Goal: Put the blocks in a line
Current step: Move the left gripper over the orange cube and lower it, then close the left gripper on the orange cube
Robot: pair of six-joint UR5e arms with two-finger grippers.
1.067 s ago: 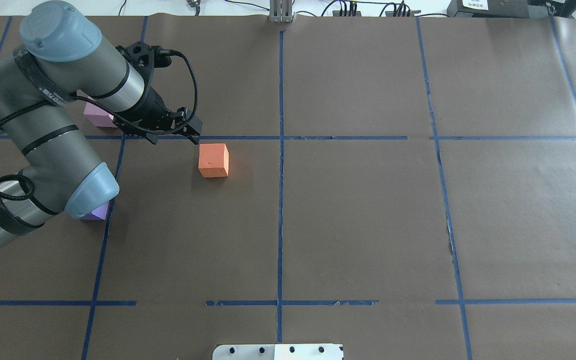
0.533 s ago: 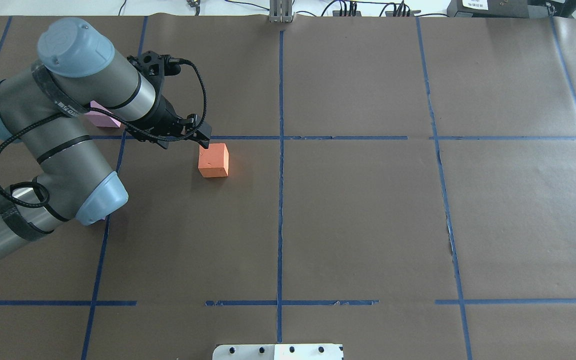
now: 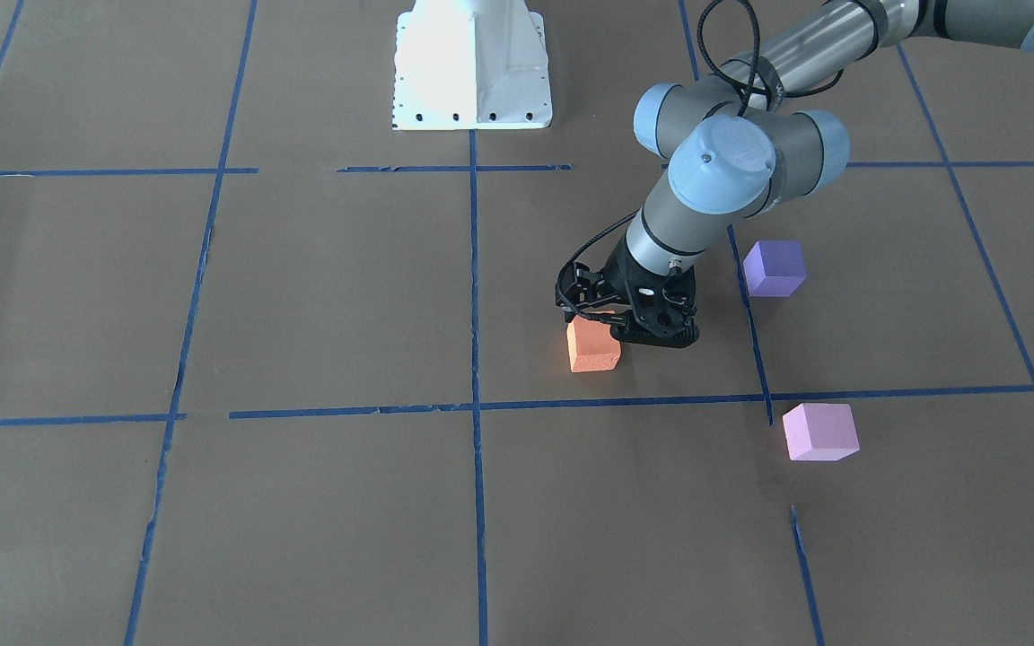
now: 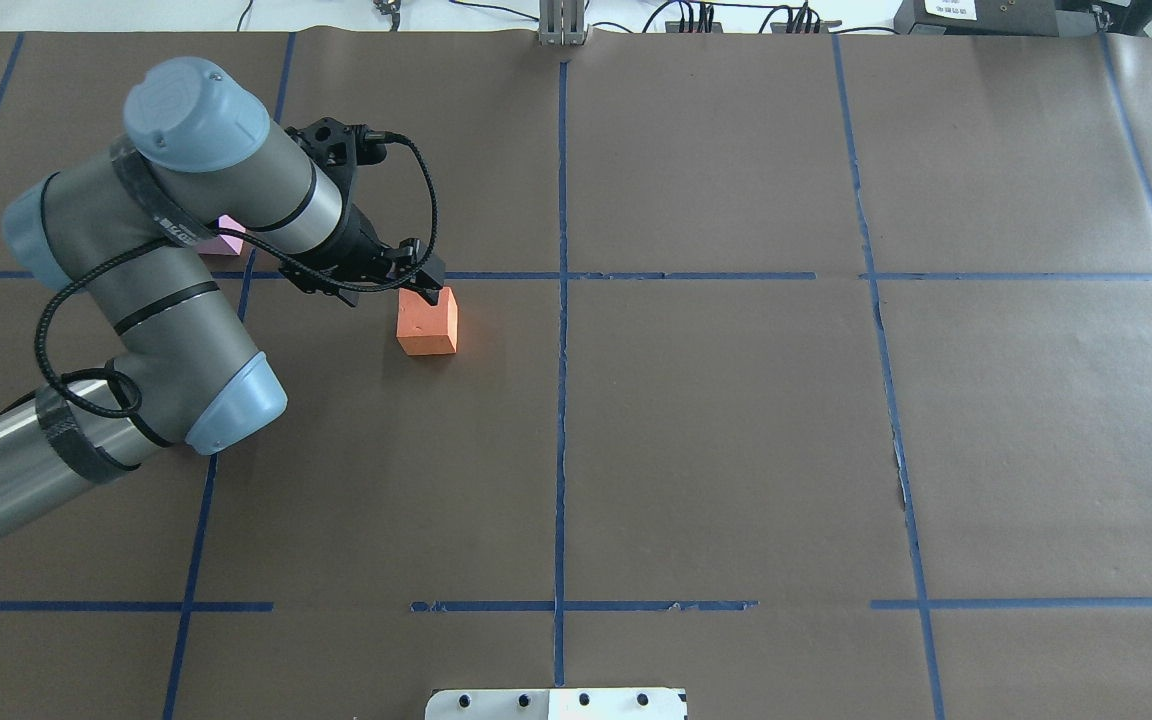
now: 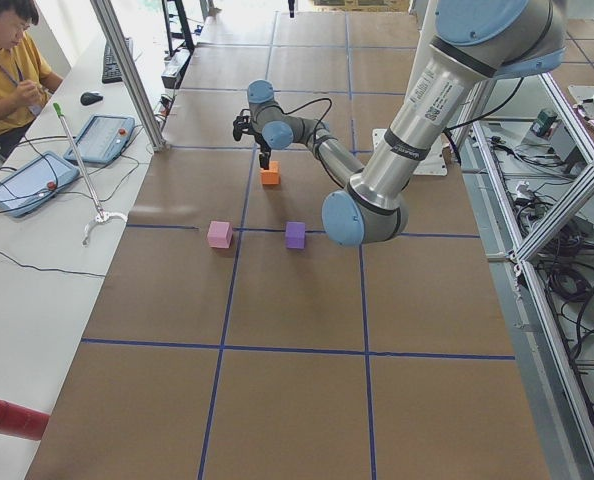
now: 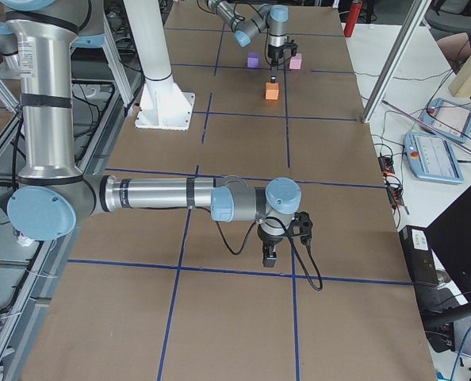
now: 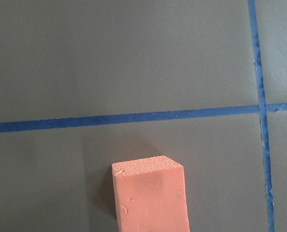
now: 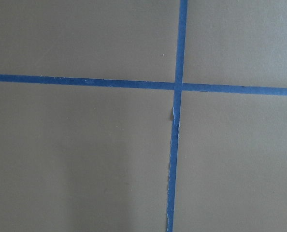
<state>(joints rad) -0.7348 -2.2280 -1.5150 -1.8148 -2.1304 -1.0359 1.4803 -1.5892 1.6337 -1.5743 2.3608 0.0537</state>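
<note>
The orange block (image 4: 427,322) lies left of the centre tape line; it also shows in the front view (image 3: 592,347) and fills the bottom of the left wrist view (image 7: 150,198). My left gripper (image 4: 428,291) hangs at the block's far top edge, fingers open and empty; the front view (image 3: 591,316) shows it over the block. The pale pink block (image 3: 819,432) and the dark purple block (image 3: 775,267) lie apart on my left side. In the overhead view the arm hides the purple one and shows only a sliver of the pink block (image 4: 229,236). My right gripper (image 6: 269,255) hovers low over bare paper; open or shut cannot be told.
Blue tape lines (image 4: 562,300) divide the brown paper into squares. The white robot base (image 3: 472,63) stands at the table's near edge. An operator (image 5: 7,60) sits at a side table with tablets beyond the table's far edge.
My left arm has swung right, carrying the gripper from the tape line to the orange block's far top edge. The orange block has not moved. The arm now covers the purple block.
</note>
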